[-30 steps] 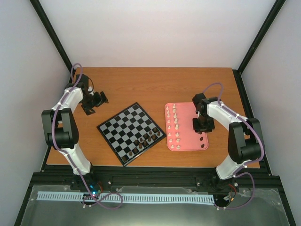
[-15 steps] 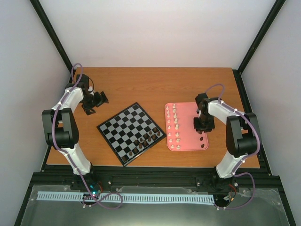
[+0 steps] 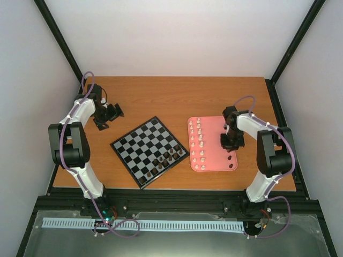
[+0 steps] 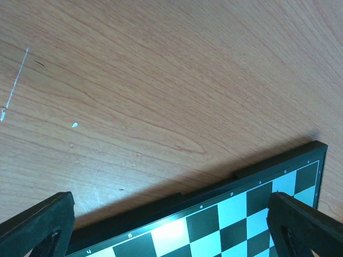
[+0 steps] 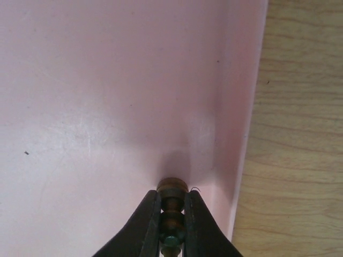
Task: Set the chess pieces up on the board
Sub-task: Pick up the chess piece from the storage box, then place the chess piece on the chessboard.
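**Table** (image 3: 177, 96): brown wood, walled on three sides. Bare wood runs along the far strip behind everything and in the narrow gap between board and tray.

**Board** (image 3: 138, 143): lies mid-table, turned corner-on, its near corner close to the table's front edge. The left wrist view shows one black-rimmed edge and one corner of it, with open wood beyond.

**Dark brown pieces on the board** (image 3: 163, 159): a small cluster standing near the board's right near edge; the other squares are bare.

**Pink tray** (image 3: 214, 128): lies right of the board, apart from it.

**Cream pieces** (image 3: 200, 140): stand in two columns along the tray's left side.

**Dark pieces on the tray** (image 3: 230, 162): two, at its near right corner.

**Left gripper** (image 3: 107, 115): sits over bare wood beyond the board's far left edge, fingers spread wide.

**Right gripper** (image 5: 172, 202): sits over the tray's right side, fingers pressed onto one dark brown piece (image 5: 172, 187). That piece is just inside the tray's raised right rim, with wood beyond. Whether its base touches the tray cannot be told.
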